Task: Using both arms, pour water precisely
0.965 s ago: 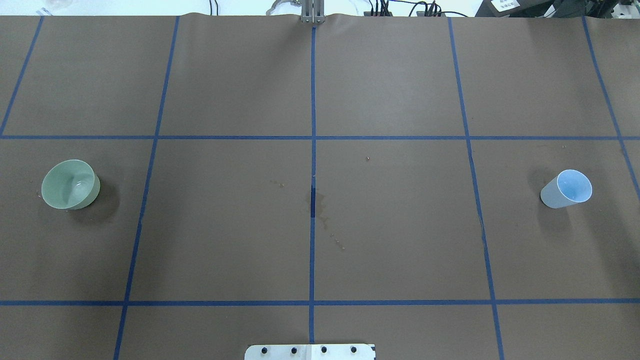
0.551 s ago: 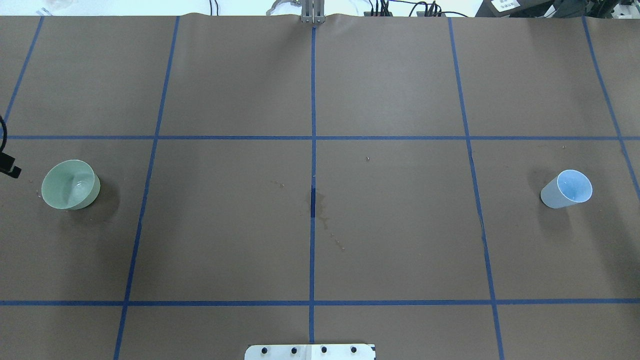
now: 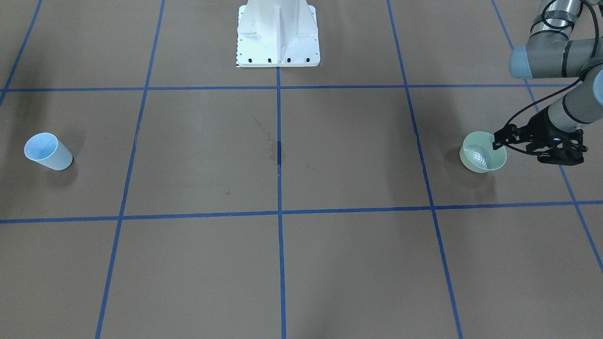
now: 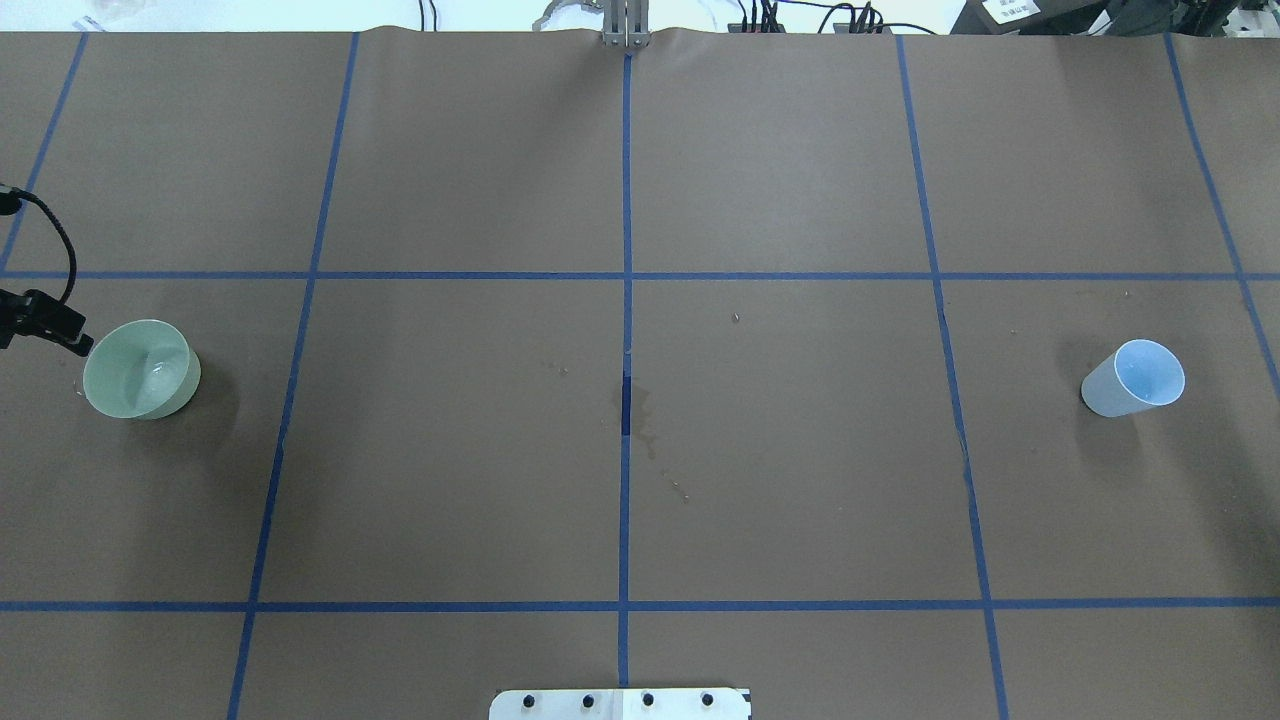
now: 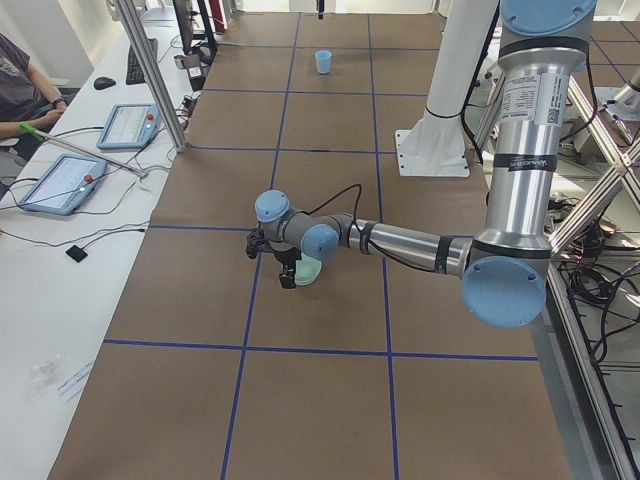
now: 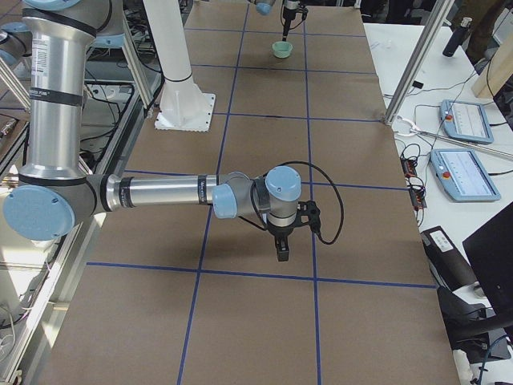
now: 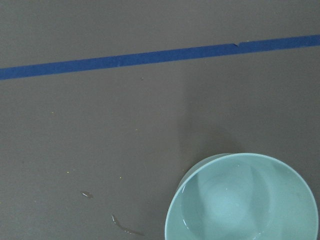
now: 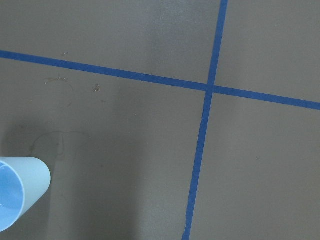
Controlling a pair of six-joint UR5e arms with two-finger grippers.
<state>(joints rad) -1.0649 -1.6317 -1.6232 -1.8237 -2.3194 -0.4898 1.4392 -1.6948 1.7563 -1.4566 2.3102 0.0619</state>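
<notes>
A pale green bowl (image 4: 140, 368) stands at the table's left, with faint glints of water (image 3: 478, 157) inside; it also shows in the left wrist view (image 7: 245, 200). My left gripper (image 3: 539, 148) hangs just outside the bowl's outer rim and looks open and empty. Only one finger (image 4: 65, 332) shows overhead, beside the rim. A light blue cup (image 4: 1133, 378) stands at the far right and shows in the right wrist view (image 8: 17, 192). My right gripper (image 6: 280, 250) hovers near it. It is open.
The white pedestal (image 3: 278, 33) stands at the robot's edge of the brown mat, which has blue tape lines. Dried stains (image 4: 640, 415) mark the middle, and small droplets (image 7: 122, 227) lie beside the bowl. Tablets (image 5: 60, 180) sit on the side desk.
My left gripper has come in from the overhead view's left edge and moved up close to the bowl's rim. The bowl and the cup have not moved.
</notes>
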